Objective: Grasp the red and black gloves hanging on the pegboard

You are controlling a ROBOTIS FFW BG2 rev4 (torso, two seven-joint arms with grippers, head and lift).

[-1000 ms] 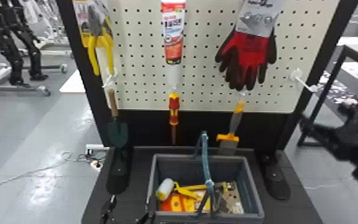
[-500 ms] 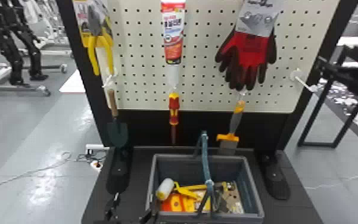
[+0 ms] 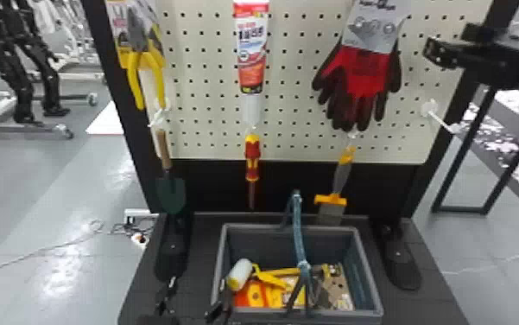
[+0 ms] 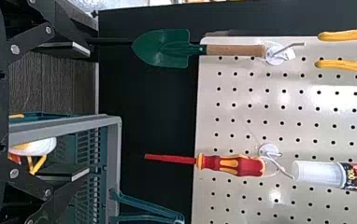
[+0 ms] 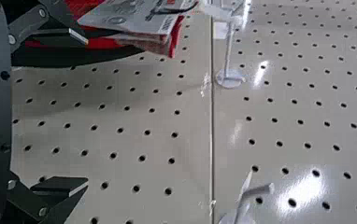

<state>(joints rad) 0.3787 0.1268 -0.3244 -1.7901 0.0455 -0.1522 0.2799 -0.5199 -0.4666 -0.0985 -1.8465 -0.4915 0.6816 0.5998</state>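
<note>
The biggest thing is the white board with holes [image 3: 297, 129]. It stands up at the back of a black table [image 3: 418, 309]. A gray box [image 3: 286, 228] sits on the table in front of the board. It has a blue handle, and a small white roller [image 3: 238, 274] and yellow tools lie inside it.

The right arm [image 3: 487, 56] is black and is up high at the right side of the board. It is apart from the gloves. The right gripper [image 5: 85, 112] faces the board with its two fingers spread wide and nothing between them. The gloves lie close by one of its fingers. It is too hard to tell if they touch.

The left gripper [image 4: 90, 112] is down low at the left side of the gray box. Its fingers are part open, and they hold nothing.

The red and black gloves [image 3: 359, 82] hang at the top right of the board. A gray card is on top of them, and their fingers point down.

A red and white tube [image 3: 251, 56] hangs in the middle of the board. Yellow pliers [image 3: 143, 56] hang at the top left. A green shovel [image 3: 169, 194] with a wood handle hangs under the pliers. A scraper [image 3: 333, 199] with a yellow bar hangs under the gloves. A red and yellow screwdriver [image 3: 251, 162] hangs under the tube. A bare white hook [image 3: 437, 116] sticks out to the right of the gloves.
</note>
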